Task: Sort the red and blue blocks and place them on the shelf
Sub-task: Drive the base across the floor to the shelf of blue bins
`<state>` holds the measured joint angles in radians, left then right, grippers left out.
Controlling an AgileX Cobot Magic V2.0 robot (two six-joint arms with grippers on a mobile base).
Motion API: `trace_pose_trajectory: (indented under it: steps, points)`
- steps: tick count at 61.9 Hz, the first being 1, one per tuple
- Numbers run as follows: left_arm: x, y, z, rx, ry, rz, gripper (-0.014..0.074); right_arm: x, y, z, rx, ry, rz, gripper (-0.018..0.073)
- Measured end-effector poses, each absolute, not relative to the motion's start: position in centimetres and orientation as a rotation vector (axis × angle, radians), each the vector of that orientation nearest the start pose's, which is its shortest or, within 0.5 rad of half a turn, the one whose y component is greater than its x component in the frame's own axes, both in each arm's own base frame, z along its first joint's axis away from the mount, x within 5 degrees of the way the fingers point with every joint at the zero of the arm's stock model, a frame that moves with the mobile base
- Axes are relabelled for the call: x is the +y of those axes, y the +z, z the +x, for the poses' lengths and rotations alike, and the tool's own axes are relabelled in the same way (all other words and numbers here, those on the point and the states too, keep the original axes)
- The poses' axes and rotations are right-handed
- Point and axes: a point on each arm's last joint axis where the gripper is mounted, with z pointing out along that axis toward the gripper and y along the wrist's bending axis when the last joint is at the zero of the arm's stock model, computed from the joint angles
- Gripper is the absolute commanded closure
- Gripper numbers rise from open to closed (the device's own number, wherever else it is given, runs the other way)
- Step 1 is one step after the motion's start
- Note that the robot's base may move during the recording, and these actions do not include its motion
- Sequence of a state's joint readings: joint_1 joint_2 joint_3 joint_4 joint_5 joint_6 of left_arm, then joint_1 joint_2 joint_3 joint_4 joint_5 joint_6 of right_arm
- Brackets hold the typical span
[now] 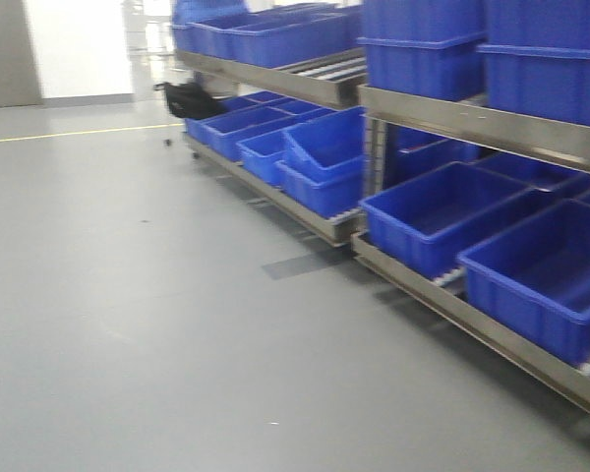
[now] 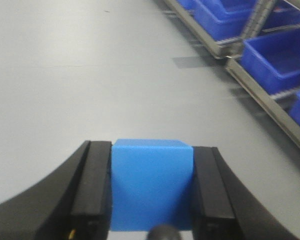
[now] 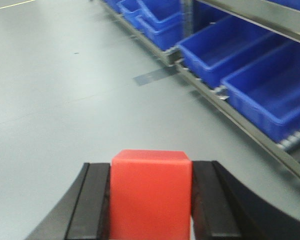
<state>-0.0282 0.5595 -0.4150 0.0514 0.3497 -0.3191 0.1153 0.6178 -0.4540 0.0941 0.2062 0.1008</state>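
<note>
Left wrist view: the left fingers (image 2: 97, 192), two black pads, pinch the light blue block (image 2: 151, 185) from either side. The block fills the gap between them, and its top face and front face are both in sight. Beyond the fingertips lies plain grey floor (image 2: 90, 75). Ahead and off to the right of the fingers, well apart from them, the shelf (image 2: 262, 102) runs away at a slant, its low metal rail close to the floor. Large dark blue bins (image 2: 280, 60) sit on it.

Right wrist view: the right fingers (image 3: 96, 200), also two black pads, pinch the red block (image 3: 150, 195) between them, one pad flat against each side. The same grey floor (image 3: 65, 100) stretches ahead of the fingertips. The shelf (image 3: 240, 123) stands ahead and to the right of these fingers, well apart from them. Open blue bins (image 3: 275, 95) sit in a row on its lowest level, and a second metal rail crosses above them.

Front view: the picture is a little blurred. The shelf (image 1: 472, 123) takes up the right side, with two levels of steel rails. Blue bins (image 1: 442, 211) rest on both levels, and white rollers show under some of them. Grey floor (image 1: 128, 315) fills the left side, and a thin yellow line (image 1: 79, 131) crosses it far off. A black object (image 1: 189, 98), too blurred to name, stands by the far end of the shelf.
</note>
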Motion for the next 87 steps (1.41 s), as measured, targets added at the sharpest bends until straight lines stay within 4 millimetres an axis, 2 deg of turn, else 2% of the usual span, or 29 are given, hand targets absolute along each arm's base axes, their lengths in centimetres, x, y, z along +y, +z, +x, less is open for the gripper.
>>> trace_pose_trajectory:
  steps: [87]
  points:
    - [-0.17,27.71,11.63,1.966,-0.177,-0.251,0.0472,1.68,29.54,13.02,1.858,0.232,0.059,0.0508]
